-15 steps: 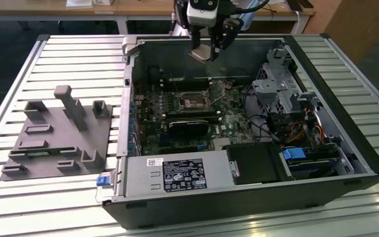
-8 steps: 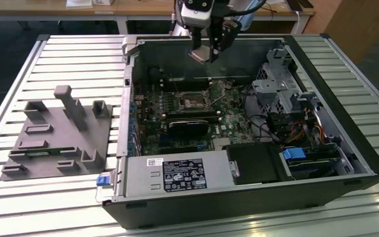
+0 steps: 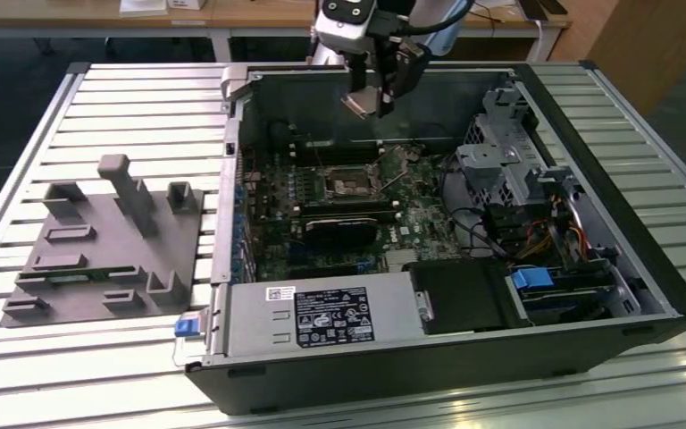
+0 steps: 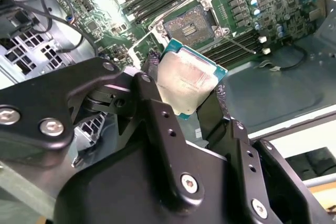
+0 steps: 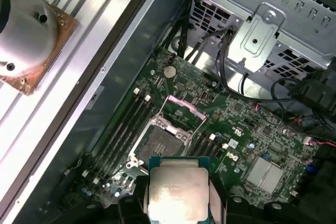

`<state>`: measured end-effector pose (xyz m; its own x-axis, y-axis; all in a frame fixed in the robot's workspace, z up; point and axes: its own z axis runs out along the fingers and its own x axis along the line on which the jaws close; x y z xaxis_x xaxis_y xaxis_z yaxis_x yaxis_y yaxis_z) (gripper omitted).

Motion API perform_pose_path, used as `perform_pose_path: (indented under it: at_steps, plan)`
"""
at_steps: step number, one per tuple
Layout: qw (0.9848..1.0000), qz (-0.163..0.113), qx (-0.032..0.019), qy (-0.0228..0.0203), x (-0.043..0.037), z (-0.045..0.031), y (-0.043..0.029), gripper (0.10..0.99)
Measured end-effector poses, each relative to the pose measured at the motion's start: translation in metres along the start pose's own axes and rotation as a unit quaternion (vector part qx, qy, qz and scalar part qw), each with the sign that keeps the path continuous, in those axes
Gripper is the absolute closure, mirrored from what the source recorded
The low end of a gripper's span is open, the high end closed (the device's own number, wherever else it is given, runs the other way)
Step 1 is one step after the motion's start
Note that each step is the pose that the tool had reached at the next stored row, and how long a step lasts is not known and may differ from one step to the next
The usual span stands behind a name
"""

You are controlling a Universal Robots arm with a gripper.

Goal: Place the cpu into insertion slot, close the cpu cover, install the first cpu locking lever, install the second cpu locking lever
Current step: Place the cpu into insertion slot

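Note:
My gripper (image 3: 368,104) hangs above the back of the open computer case, shut on the cpu (image 3: 363,105). In both wrist views the cpu (image 4: 186,80) (image 5: 177,190) is a flat square chip with a dull silvery top, pinched at its edges between the black fingers (image 4: 157,114). The insertion slot (image 3: 349,186) (image 4: 190,24) (image 5: 160,142) lies bare on the green motherboard below, dark in the centre, with a gap of air between it and the chip. The cpu cover (image 5: 181,109) stands swung up at the slot's right side.
A grey fixture plate (image 3: 104,241) lies on the slatted table at the exterior view's left. Inside the case are a black heatsink (image 3: 343,231), a power supply (image 3: 307,317), a metal drive cage (image 3: 504,161) and cables. Long memory slots (image 5: 123,124) flank the slot.

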<state>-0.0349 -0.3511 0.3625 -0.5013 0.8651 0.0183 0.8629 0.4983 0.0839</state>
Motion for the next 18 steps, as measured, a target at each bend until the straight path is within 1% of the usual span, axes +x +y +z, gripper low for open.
perform_pose_path:
  at_steps: [5, 9, 15, 18]
  plan:
    - [0.9998, 0.022, 0.0004, -0.0016, 0.0014, 0.0036, -0.0002, 0.545]
    - [0.9990, 0.045, 0.0018, -0.0034, 0.0021, 0.0073, -0.0002, 0.545]
    - [0.9969, 0.078, 0.0040, -0.0062, 0.0033, 0.0135, 0.0001, 0.545]
    - [0.9954, 0.095, 0.0055, -0.0084, 0.0042, 0.0169, 0.0003, 0.545]
